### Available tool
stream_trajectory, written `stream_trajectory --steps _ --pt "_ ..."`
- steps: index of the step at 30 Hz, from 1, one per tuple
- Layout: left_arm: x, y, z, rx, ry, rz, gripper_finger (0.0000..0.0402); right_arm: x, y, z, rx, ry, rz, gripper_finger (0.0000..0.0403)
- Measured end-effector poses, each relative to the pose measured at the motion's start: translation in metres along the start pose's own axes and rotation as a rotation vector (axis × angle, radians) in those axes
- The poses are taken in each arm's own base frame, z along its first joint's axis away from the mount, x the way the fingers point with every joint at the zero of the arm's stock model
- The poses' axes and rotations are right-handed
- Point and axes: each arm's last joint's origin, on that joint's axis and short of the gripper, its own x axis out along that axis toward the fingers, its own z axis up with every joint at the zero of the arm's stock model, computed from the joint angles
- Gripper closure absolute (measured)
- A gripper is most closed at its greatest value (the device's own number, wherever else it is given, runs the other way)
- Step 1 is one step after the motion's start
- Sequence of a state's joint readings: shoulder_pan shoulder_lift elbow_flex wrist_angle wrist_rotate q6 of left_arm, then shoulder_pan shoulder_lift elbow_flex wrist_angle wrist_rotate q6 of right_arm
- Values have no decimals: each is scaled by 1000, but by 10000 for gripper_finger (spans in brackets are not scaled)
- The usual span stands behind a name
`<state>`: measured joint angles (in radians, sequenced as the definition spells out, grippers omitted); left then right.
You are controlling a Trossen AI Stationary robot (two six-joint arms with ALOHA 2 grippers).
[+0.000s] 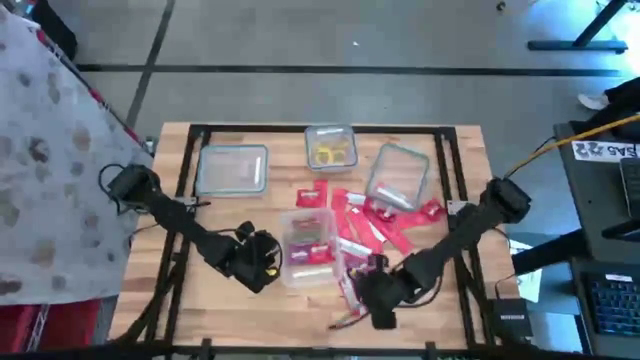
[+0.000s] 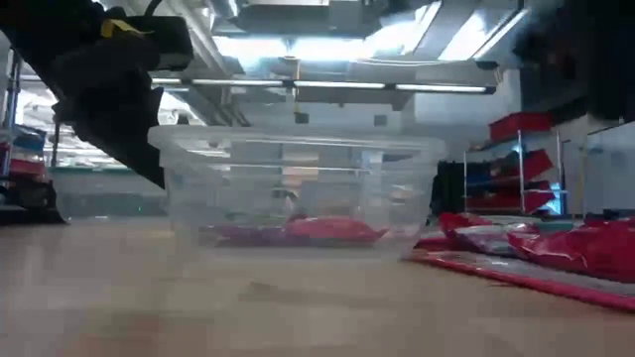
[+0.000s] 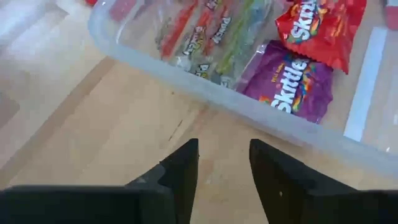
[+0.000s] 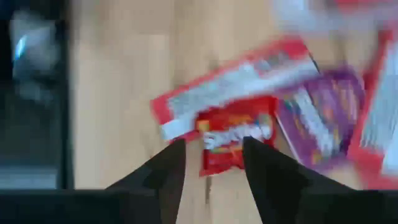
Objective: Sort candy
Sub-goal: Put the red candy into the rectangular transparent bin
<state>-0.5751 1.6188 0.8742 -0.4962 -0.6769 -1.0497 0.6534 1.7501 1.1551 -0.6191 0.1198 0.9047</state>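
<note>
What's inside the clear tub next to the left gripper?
The tub holds a red Skittles packet, a purple Skittles packet and some striped wrapped sweets. Anything beneath those is covered.

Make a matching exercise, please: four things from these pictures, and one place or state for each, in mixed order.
1. left gripper
2. right gripper
3. purple Skittles packet
4. tub with yellow pieces

a. at the table's far edge
b. inside the clear tub
c. open, over a red Skittles packet
d. open, over bare wood beside the clear tub

Pairs: 1-d, 2-c, 3-b, 4-a
</note>
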Motion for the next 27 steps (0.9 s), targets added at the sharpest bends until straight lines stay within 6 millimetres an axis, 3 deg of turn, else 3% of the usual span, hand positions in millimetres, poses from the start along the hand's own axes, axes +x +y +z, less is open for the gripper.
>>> stream_trajectory --steps 4,8,20,27 --pt "0 -2 1 2 -13 -11 273 9 7 -5 144 -78 95 256" --pt "0 -1 1 5 -17 -7 273 15 5 -7 178 -80 64 256" --pt "0 -1 2 5 -20 -4 273 44 2 -17 275 89 24 257" --pt "0 -1 2 5 -20 -4 273 42 3 -15 272 71 24 306"
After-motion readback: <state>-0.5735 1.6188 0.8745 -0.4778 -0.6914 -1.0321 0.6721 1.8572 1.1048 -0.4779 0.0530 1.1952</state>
